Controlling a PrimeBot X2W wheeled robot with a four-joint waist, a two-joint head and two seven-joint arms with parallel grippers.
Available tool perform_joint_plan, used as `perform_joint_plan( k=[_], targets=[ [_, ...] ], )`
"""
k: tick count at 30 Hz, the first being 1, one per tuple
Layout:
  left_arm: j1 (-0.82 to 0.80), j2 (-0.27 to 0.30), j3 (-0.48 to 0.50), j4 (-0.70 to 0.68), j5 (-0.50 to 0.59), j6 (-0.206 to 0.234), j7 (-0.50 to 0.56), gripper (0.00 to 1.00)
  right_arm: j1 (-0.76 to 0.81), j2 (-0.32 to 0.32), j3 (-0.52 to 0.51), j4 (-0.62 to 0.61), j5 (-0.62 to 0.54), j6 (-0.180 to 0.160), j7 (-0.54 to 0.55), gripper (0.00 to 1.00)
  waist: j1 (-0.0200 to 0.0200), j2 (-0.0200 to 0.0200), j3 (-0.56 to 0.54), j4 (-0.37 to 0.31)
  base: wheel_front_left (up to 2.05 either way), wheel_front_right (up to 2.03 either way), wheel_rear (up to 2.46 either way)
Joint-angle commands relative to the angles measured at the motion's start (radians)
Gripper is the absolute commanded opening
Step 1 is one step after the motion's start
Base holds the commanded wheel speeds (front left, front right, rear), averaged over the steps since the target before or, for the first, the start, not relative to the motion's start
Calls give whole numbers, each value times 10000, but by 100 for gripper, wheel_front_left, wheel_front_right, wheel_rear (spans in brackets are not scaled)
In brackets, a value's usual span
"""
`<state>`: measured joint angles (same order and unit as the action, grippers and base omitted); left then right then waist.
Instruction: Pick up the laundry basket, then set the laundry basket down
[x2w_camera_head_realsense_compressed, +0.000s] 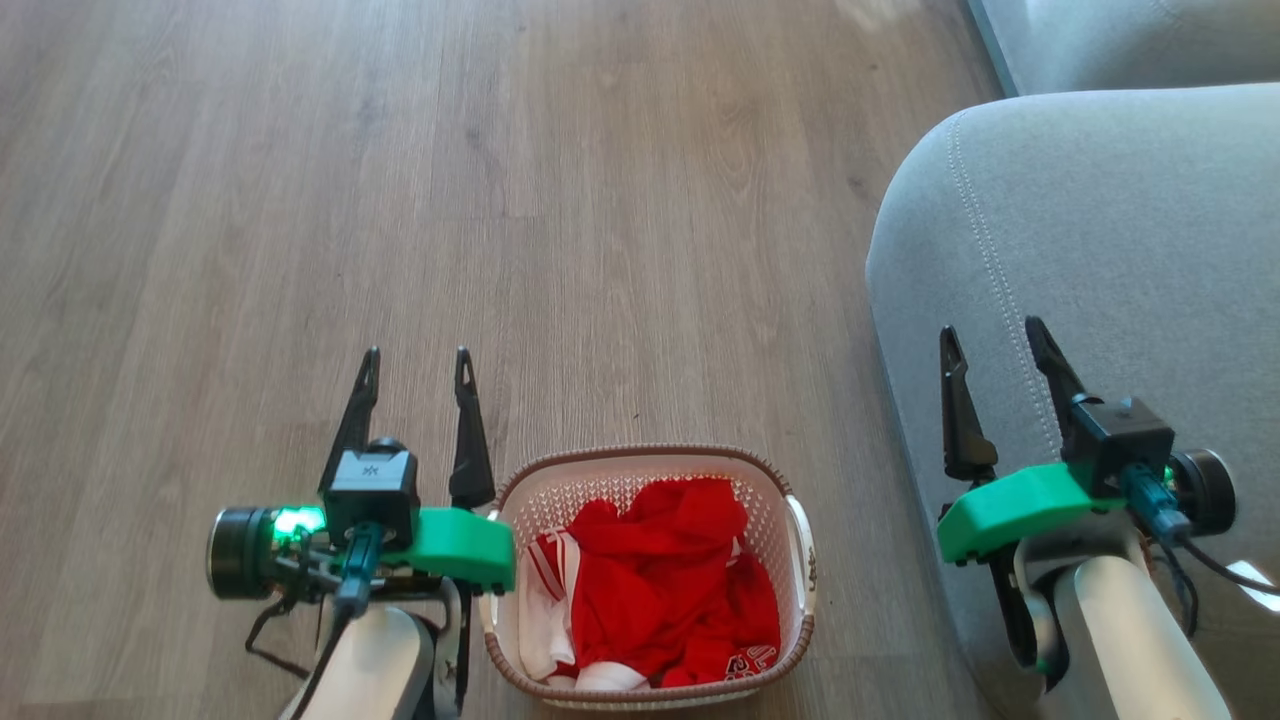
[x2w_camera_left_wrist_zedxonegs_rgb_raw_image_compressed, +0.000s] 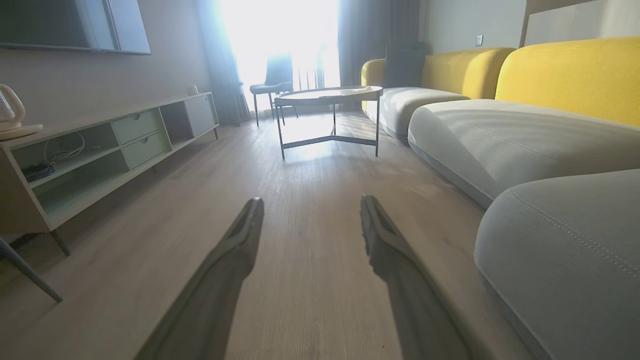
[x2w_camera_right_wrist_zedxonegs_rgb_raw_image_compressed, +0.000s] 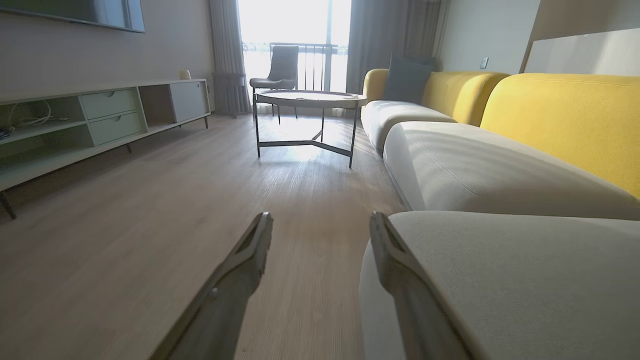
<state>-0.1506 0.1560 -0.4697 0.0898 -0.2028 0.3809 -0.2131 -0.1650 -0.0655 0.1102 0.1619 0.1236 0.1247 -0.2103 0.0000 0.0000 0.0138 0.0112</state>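
The laundry basket (x2w_camera_head_realsense_compressed: 560, 495) stood on the floor (x2w_camera_head_realsense_compressed: 600, 200). The left gripper (x2w_camera_head_realsense_compressed: 417, 360) hung just beside its rim, the right gripper (x2w_camera_head_realsense_compressed: 990, 330) over the sofa (x2w_camera_head_realsense_compressed: 1100, 250), both spread apart and empty. Lowering carelessly might shove it or snag the sofa.

basket: small cream-white perforated plastic laundry basket (x2w_camera_head_realsense_compressed: 800, 560), brown woven-look rim
contents: red-and-white clothes (x2w_camera_head_realsense_compressed: 660, 590)
pose: upright on wooden floor (x2w_camera_head_realsense_compressed: 600, 250)
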Motion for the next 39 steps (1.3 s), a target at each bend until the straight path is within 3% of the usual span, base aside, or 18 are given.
perform_joint_plan(
  k=[1,5,13,23,27,39],
  targets=[
    [-602,49,318,-482,338,158,-136,100,-579,32,185,-441,-327,54,-165,100,0,0,13,4,0,0,0],
    [-464,-164,490,-625,438,123,-254,100,-503,83,113,-500,-539,56,-282,100,0,0,34,27,0,0,0],
    [-157,-713,1172,-417,989,-707,-486,100,-362,133,216,-251,-1142,60,-515,100,0,0,83,75,0,0,0],
    [215,-1046,2023,1010,267,-2306,-486,100,-187,150,187,622,-576,60,-515,100,0,0,28,62,0,0,0],
    [238,-1053,2033,1176,-293,-2565,-486,100,-233,151,202,799,-511,60,-515,100,0,0,7,47,0,0,0],
    [216,-1056,2004,1542,-639,-2834,-486,100,-272,152,258,887,-559,60,-515,100,0,0,-25,15,0,0,0]
  ],
)
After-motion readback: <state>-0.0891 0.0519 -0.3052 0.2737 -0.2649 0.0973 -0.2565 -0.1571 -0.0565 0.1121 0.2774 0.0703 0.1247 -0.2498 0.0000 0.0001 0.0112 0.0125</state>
